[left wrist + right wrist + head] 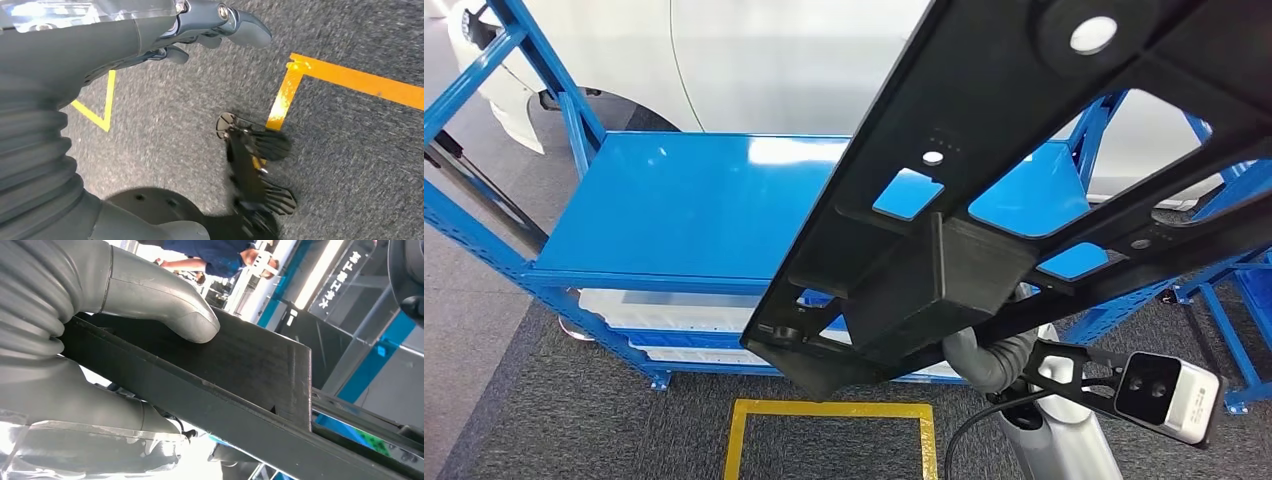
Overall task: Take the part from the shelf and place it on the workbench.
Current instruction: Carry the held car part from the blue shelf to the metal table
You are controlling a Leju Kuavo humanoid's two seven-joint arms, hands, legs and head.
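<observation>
The black part [984, 190] sits closest to the head camera — a long flat frame with cut-outs and a boxed block, raised at a slant above the blue shelf [694, 200]. The right hand [100, 340] grips it from below, thumb [165, 305] pressed on one face, the rest under the opposite side. The left hand [200, 35] hangs over grey carpet [350, 150] with yellow floor tape [350, 80]; fingers loosely curled, nothing held. Beyond the shelf — a white car body [774, 60].
</observation>
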